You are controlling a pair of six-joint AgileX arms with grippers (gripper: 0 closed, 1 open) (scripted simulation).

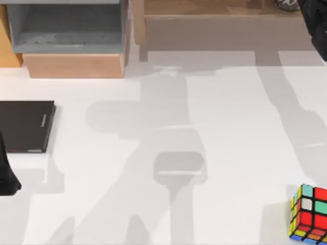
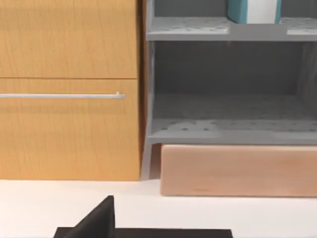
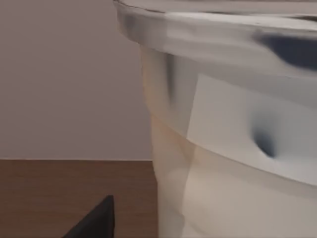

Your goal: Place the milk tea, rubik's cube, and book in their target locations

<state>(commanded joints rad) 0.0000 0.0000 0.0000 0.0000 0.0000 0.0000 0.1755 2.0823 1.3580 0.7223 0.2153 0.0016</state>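
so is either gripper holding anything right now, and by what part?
Cannot be told. The milk tea cup looms right in front of the right wrist camera, but no hold on it is visible. The left arm sits near the black slab.

left arm (image 1: 7, 173): dark link at the top view's 9 o'clock edge, low on the left side | left gripper: one dark fingertip (image 2: 96, 223) in the left wrist view | right arm (image 1: 316, 20): dark mass at 1–2 o'clock, top right corner | right gripper: one dark fingertip (image 3: 96, 223) in the right wrist view
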